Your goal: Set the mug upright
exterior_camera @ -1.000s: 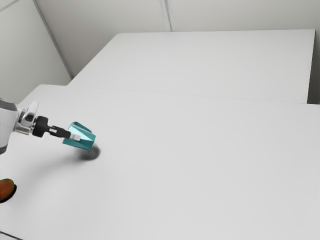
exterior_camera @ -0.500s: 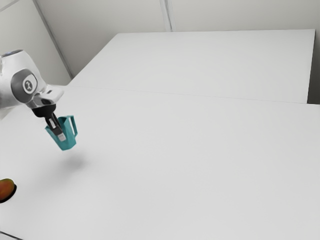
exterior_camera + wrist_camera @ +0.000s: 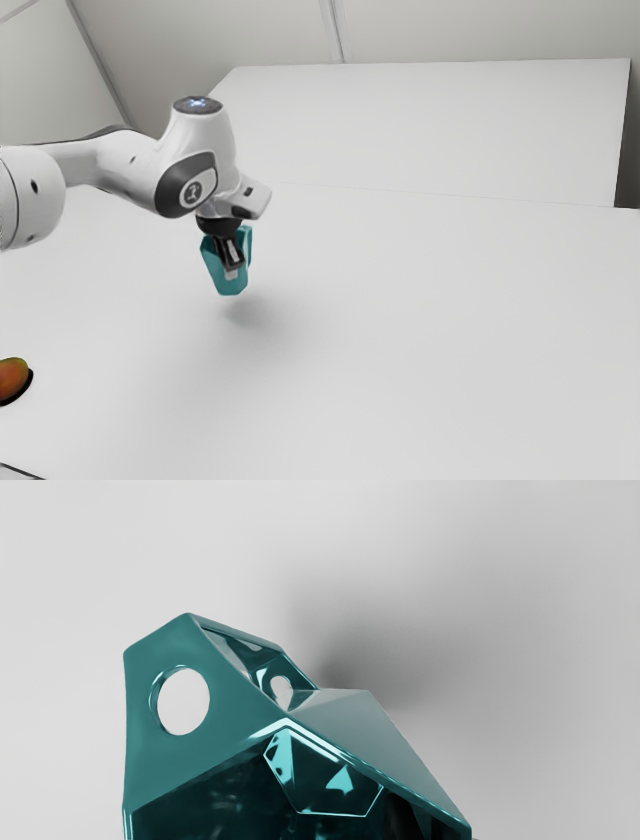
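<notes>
At the exterior view's left edge, we see a round orange and green fruit on the big white surface. Next comes our white arm, reaching out to our claw. The claw is pinching the side wall of the blue-green mug, with a dark finger showing inside the cup. The mug hangs in the air over its soft shadow, mouth up but leaning a bit. Its handle has round holes and points to the exterior view's right. We think the mug is light and stiff, and its shiny flat sides may be slippery. It might chip if it drops. The wall by the rim looks like a good place to hold, so we should lower it gently, bottom flat.
</notes>
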